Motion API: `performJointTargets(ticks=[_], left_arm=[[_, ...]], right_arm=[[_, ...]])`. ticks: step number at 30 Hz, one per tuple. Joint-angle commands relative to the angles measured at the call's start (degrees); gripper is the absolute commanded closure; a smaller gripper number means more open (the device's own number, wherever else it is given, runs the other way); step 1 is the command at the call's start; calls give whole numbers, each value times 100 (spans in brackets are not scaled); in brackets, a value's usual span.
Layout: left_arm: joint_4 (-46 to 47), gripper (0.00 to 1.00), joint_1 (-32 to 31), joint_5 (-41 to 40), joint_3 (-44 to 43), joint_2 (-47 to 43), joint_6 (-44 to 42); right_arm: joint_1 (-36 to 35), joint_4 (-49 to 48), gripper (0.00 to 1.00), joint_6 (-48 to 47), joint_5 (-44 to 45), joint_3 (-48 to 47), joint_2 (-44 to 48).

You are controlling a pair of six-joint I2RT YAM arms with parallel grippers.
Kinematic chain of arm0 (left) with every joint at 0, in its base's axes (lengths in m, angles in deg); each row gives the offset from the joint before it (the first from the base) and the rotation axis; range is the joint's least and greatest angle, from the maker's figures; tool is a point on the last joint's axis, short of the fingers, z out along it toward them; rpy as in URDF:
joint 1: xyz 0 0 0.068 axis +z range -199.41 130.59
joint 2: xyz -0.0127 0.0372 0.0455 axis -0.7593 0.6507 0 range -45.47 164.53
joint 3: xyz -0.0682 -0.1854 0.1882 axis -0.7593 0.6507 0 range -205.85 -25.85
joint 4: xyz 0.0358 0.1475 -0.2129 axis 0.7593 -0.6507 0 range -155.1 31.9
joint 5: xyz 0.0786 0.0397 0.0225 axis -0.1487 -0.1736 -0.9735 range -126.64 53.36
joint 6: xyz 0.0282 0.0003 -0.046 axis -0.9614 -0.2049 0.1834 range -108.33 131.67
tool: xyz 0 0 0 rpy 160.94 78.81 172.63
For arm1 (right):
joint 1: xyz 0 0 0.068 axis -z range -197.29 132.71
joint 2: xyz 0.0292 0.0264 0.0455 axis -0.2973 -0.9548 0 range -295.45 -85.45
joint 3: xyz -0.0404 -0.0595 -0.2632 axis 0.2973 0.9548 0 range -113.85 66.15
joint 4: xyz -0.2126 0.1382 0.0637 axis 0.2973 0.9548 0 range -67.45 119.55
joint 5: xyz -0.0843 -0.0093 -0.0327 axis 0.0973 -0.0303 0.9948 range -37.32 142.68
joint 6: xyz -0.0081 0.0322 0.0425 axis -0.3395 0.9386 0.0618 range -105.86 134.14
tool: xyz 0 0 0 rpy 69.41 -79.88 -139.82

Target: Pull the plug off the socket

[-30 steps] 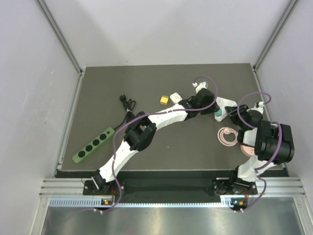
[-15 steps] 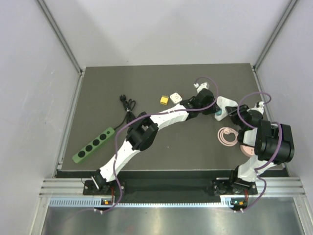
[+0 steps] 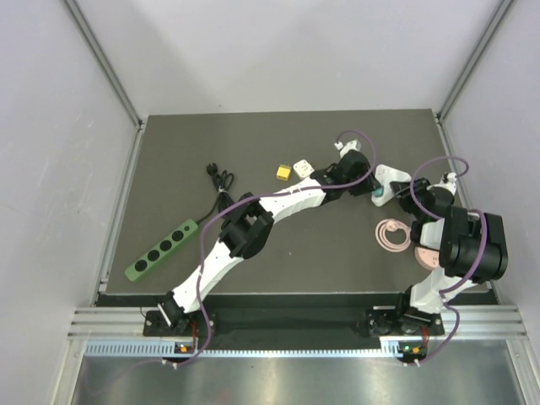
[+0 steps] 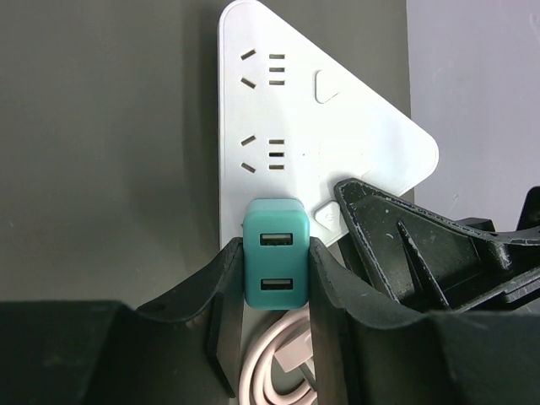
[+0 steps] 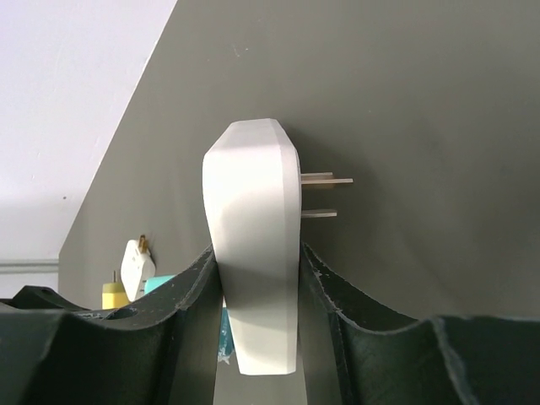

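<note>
The teal plug (image 4: 276,268) sits against the lower corner of the white triangular socket (image 4: 312,143), its two USB ports facing the left wrist camera. My left gripper (image 4: 276,253) is shut on the plug's two sides. My right gripper (image 5: 257,257) is shut on the socket (image 5: 253,245), held edge-on above the mat, with two metal prongs (image 5: 325,180) sticking out of its back. In the top view the socket (image 3: 389,177) and plug (image 3: 379,197) lie between the left gripper (image 3: 369,191) and the right gripper (image 3: 405,192), at the mat's right side.
A round pink disc (image 3: 392,234) with a coiled pink cable lies just in front of the grippers. A small yellow cube (image 3: 283,172) and a small white cube (image 3: 301,168) sit at mid-back. A black cable (image 3: 221,179) and a green power strip (image 3: 160,250) lie at left.
The left wrist and the socket have shifted slightly toward the back. The left gripper has just closed on the plug; the right gripper keeps its hold.
</note>
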Motion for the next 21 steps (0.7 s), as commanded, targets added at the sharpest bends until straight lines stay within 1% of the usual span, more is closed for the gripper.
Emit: performJointTargets(ticks=[1, 3, 4, 6, 9, 12, 15, 17, 19, 20, 21], left_arm=[[198, 100, -16, 249, -260, 61, 225], [198, 100, -16, 241, -225, 53, 234], [189, 100, -16, 249, -216, 61, 234], [189, 100, -16, 232, -216, 61, 242], [224, 100, -7, 223, -207, 62, 260], [233, 100, 2, 240, -207, 70, 295], [268, 100, 2, 293, -199, 61, 304], [286, 100, 2, 320, -199, 53, 322], [286, 100, 2, 329, -181, 35, 322], [286, 100, 2, 337, -172, 26, 322], [294, 100, 2, 337, -146, 26, 339]], right_arm=[[-39, 176, 71, -50, -201, -218, -60], [-39, 211, 65, -50, -262, -253, -86], [-39, 228, 59, -50, -289, -271, -104], [-48, 272, 56, -68, -333, -323, -130], [-48, 290, 46, -76, -420, -367, -174], [-48, 325, 43, -85, -464, -420, -227], [-48, 395, 44, -59, -500, -482, -306], [-39, 387, 46, -59, -474, -499, -315], [-48, 413, 55, -50, -473, -517, -341], [-57, 430, 57, -41, -473, -543, -358], [-48, 439, 64, -41, -465, -543, -359]])
